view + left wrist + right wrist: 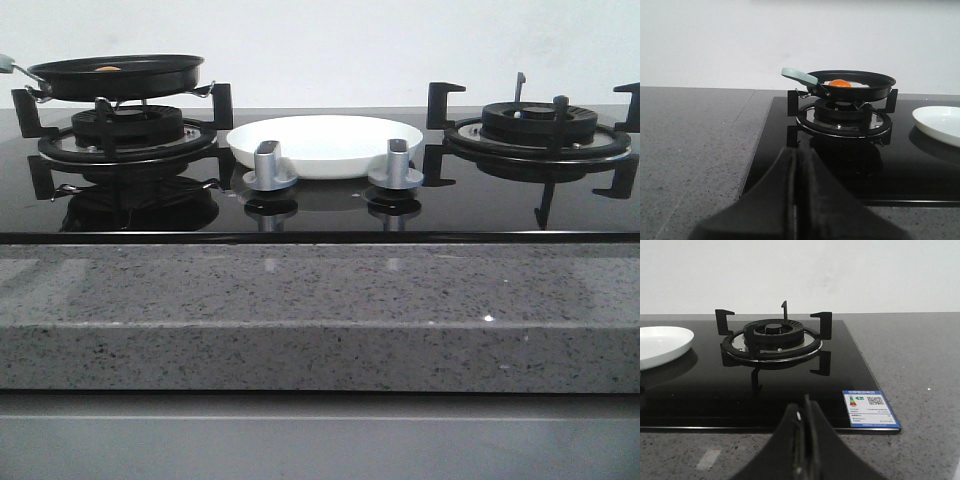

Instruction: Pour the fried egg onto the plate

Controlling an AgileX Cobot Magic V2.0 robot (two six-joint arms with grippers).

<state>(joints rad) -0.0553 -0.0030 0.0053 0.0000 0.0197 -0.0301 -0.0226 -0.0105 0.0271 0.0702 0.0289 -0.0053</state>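
Glossy black glass hob (320, 215), speckled matt grey stone counter (320, 310), smooth glossy white plate (325, 145).

We see a speckled grey stone counter (300, 310) carrying a glossy black glass hob (320, 205), which sits at twelve o'clock from the counter's front edge. On the hob the white plate (325, 143) lies at the centre, with two silver knobs (270, 170) just beside it at six o'clock, the left burner (128, 135) at nine o'clock and the right burner (540, 128) at three o'clock. A blue sticker (871, 409), probably an energy label, lies at the hob's near right corner.
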